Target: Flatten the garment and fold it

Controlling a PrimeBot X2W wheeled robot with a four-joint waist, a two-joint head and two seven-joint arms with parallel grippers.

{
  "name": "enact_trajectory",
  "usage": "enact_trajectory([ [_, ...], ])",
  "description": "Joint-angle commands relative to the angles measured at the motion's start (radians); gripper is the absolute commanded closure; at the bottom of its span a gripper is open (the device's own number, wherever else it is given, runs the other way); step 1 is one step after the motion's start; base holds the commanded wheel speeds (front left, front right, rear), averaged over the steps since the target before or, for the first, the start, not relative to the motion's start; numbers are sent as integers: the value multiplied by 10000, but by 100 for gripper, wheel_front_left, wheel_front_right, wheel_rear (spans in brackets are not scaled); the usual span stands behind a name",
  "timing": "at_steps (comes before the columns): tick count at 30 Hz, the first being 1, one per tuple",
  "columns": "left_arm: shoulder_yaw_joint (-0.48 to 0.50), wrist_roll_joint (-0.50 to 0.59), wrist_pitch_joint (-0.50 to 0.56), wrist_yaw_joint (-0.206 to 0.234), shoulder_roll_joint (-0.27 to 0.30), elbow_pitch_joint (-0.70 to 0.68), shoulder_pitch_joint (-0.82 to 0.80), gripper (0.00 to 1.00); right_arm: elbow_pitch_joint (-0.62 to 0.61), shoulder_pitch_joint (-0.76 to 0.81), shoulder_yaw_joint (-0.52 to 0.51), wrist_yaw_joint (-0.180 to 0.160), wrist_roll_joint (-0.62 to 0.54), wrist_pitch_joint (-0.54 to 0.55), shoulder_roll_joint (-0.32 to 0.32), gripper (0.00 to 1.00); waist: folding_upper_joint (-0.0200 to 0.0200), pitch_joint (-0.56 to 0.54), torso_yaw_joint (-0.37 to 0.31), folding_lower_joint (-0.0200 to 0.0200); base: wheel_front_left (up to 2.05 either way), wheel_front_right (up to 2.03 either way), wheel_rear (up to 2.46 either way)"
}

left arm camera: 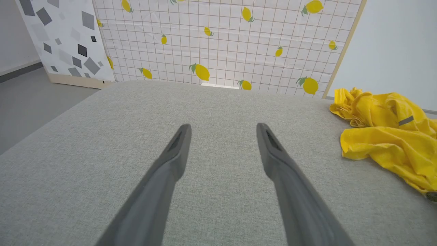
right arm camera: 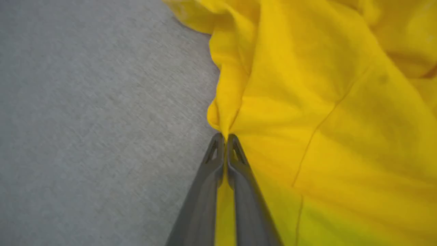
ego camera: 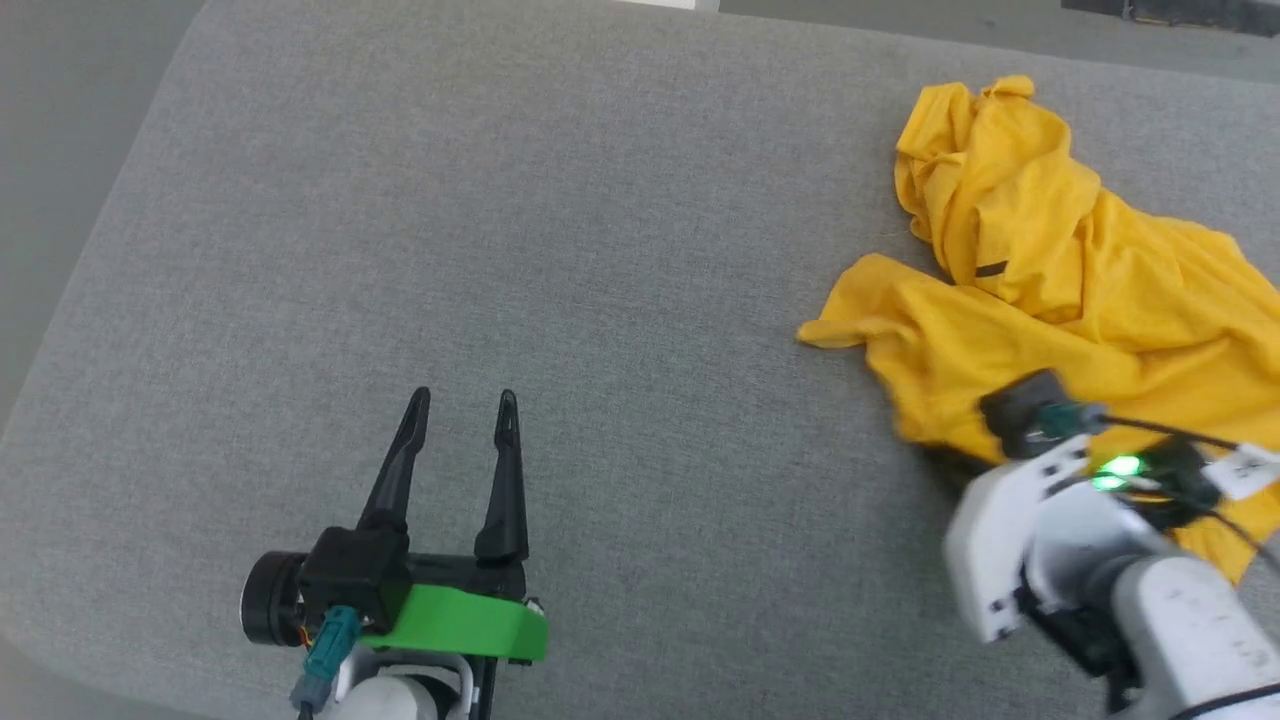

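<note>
the left arm sits low at the lower left of the head view, its wrist level and the left gripper pointing away from the robot over the bare grey padded surface. its two dark fingers are spread wide with nothing between them, and they are well apart from the cloth.

the right arm reaches in from the lower right, its pale forearm angled up and the wrist tipped down at the near left edge of the garment. in the right wrist view the right gripper has its fingers pressed together, pinching a fold of yellow fabric at the cloth's edge. the head view is blurred there, so how much fabric is caught is hard to judge.

there is one garment, crumpled in a heap at the right side of the surface, with one small grey tag showing. two grippers are in view. two printed panels stand behind: a lemon panel and a grey-flecked panel.
</note>
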Motion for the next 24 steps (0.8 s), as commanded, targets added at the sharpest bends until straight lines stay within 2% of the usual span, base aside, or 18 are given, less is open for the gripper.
enact_trajectory([
  [1, 46, 35, -38, -47, -52, 19, -184, 0, -217, -148, 391, -13, 317, -44, 178, 100, -1, -190, -134, 0, 0, 0, 0],
  [5, 87, 12, -38, -78, -60, 31, -173, 0, -1175, -157, 1678, -13, 1371, 429, 189, 100, -1, -405, -272, 0, 0, 0, 0],
  [7, 98, -3, -38, -91, -64, 26, -150, 0, -1702, -10, 2428, -13, 2051, 997, 10, 100, -1, -455, -322, 0, 0, 0, 0],
  [10, 84, -35, -38, -115, -70, 31, -96, 0, -2463, 267, 3576, -13, 3208, 2278, -853, 100, -1, -486, -372, 0, 0, 0, 0],
  [13, 55, -70, -38, -128, -76, 50, -53, 0, -2763, 620, 3925, -13, 3868, 3513, -1882, 100, -1, -482, -396, 0, 0, 0, 0],
  [14, 42, -84, -38, -132, -78, 58, -49, 0, -2814, 718, 3858, -13, 3906, 3743, -2177, 89, -1, -473, -399, 0, 0, 0, 0],
  [15, 34, -95, -38, -134, -79, 61, -53, 0, -2870, 763, 3752, -13, 3858, 3738, -2311, 23, -1, -465, -396, 0, 0, 0, 0],
  [16, 30, -109, -38, -135, -81, 65, -60, 0, -2903, 817, 3539, -13, 3754, 3543, -2340, 0, -1, -461, -396, 0, 0, 0, 0],
  [19, 51, -147, -38, -147, -84, 95, -59, 0, -2924, 954, 3071, -13, 3534, 2965, -2103, 0, -1, -497, -413, 0, 0, 0, 0],
  [24, 108, -132, -38, -152, -86, 149, 11, 0, -3185, 999, 1845, -13, 3504, 1670, -1096, 0, -1, -696, -488, 0, 0, 0, 0],
])
